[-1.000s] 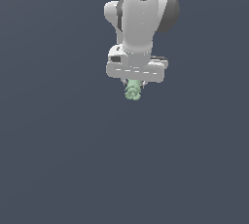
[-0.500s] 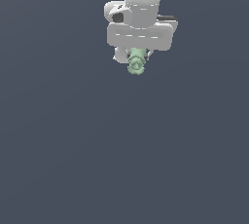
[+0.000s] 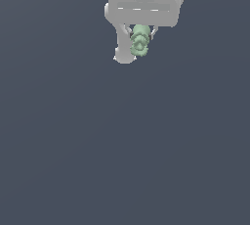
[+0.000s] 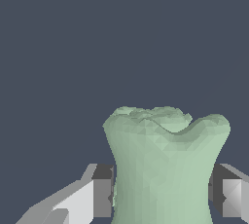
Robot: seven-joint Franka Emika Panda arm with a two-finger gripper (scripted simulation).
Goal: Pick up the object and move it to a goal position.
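Observation:
The object [image 3: 140,40] is a small pale mint-green knobbly piece hanging under the white gripper [image 3: 140,43] near the top of the exterior view. In the wrist view the object [image 4: 165,164] fills the space between the two fingers [image 4: 99,196], both pressing against its sides. The gripper is shut on it and holds it in the air over the dark grey floor. The upper part of the arm runs out of the frame.
A plain dark grey floor [image 3: 122,160] spreads across the whole exterior view. No goal marker shows in either view.
The gripper has risen with the object and shifted toward the exterior view's right; its hand appears larger and more turned than one second ago.

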